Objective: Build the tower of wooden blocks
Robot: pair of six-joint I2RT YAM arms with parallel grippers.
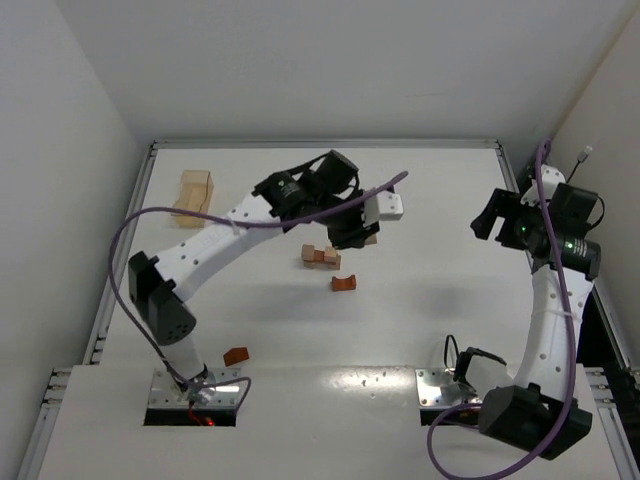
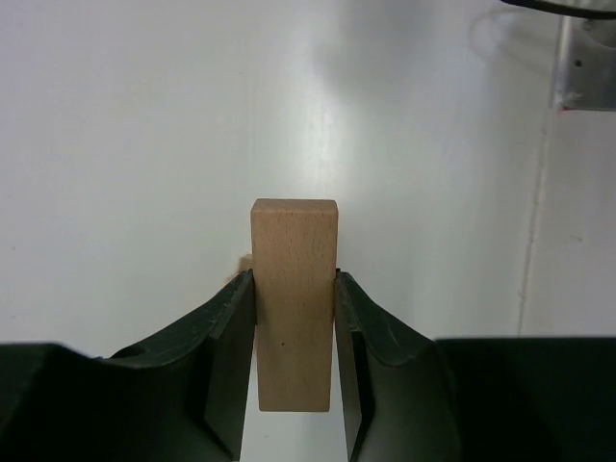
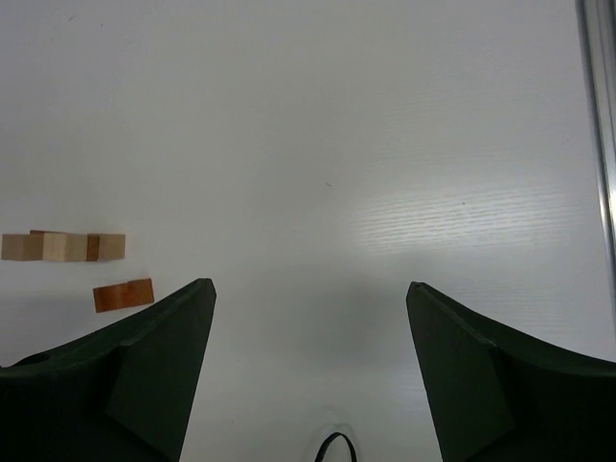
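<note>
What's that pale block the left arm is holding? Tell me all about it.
The block is a plain, pale tan wooden bar with square edges. The left arm's black fingers clamp its two long sides, its far end poking out past them. White table and a bit of another wooden piece show behind it.

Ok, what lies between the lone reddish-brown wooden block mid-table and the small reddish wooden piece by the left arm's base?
Only bare white table separates the reddish-brown wooden block from the small reddish wooden piece; the top external view shows it.

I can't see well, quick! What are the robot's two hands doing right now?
Left gripper: shut on a pale wooden block.
Right gripper: open, holding nothing.
</note>
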